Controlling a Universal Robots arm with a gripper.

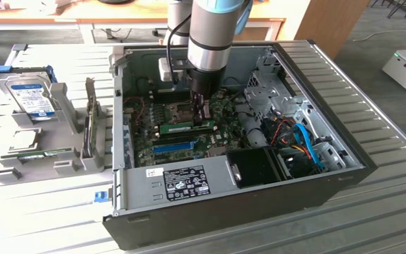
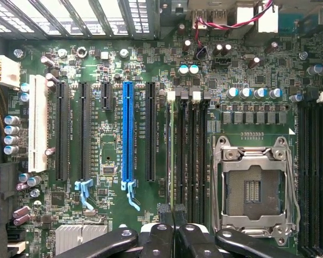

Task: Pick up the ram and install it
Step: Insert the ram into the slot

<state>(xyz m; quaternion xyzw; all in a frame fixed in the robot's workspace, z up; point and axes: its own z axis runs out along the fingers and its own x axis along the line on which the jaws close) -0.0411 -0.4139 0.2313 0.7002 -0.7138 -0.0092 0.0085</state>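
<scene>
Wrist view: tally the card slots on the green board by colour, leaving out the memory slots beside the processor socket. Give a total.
White slot: 1
Blue slot: 1
Black slots: 4 (three long, one short)
Total: 6

The exterior view stands off the arm, high and well back from the open computer case (image 1: 224,211), looking down at a slant so that the whole case and the slatted table (image 1: 376,137) around it are seen. The wrist view hangs close over the motherboard (image 2: 107,156) inside the case, facing squarely down past its own gripper (image 2: 173,210). Both views share that board inside the case, with its blue slot (image 1: 175,146) (image 2: 128,134).
</scene>
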